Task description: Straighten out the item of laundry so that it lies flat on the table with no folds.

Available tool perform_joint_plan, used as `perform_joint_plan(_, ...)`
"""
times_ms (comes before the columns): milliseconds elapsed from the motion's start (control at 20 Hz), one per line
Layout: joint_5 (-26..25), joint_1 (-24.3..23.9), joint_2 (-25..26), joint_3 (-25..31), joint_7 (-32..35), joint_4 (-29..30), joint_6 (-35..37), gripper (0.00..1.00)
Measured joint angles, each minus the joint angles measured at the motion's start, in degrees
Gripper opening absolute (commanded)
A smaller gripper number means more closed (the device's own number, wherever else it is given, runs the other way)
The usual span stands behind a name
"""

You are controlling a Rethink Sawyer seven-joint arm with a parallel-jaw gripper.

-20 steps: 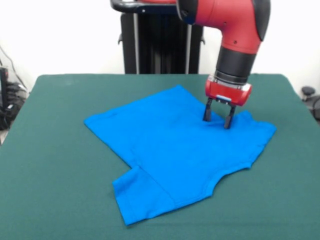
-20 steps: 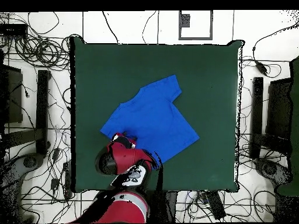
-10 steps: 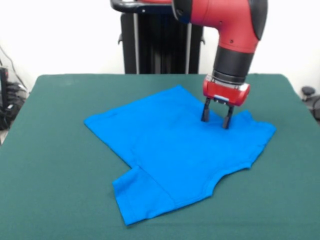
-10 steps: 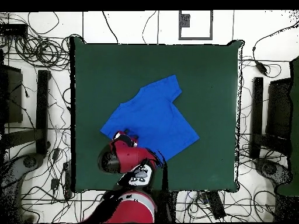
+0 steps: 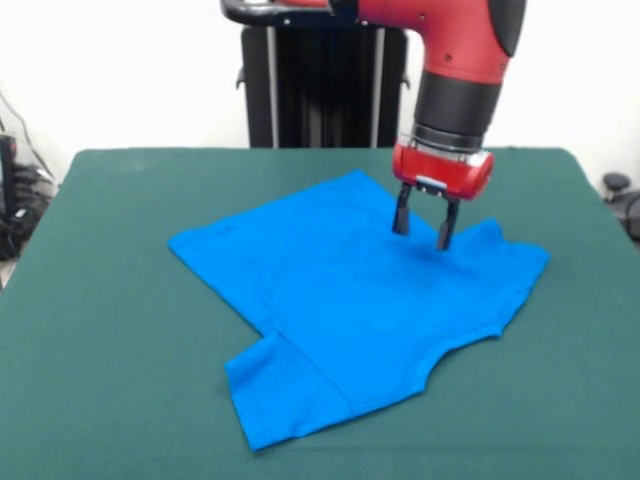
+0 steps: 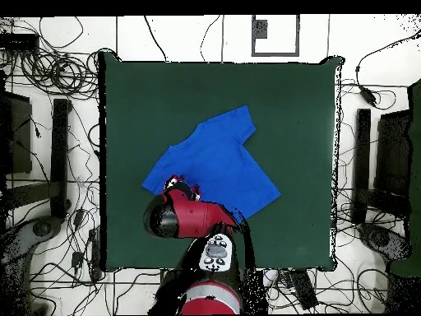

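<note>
the blue shirt (image 5: 355,300) lies mid-frame on the green bench (image 5: 100,300); the claw (image 5: 422,222) hangs just above it, fingers apart, holding nothing

This is a robotics lab: a red and black arm (image 5: 455,60) hangs over a green felt tabletop (image 5: 100,300) against a bare white wall. From overhead, cables (image 6: 49,66) sprawl across the white floor all around, with dark stands (image 6: 59,156) on both sides.
</note>
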Motion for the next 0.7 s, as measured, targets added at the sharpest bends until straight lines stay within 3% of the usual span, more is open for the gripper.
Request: perform_joint_plan(700,0.01,-1.31,-3.29,0.81,0.0,0.02,3.46,1.0)
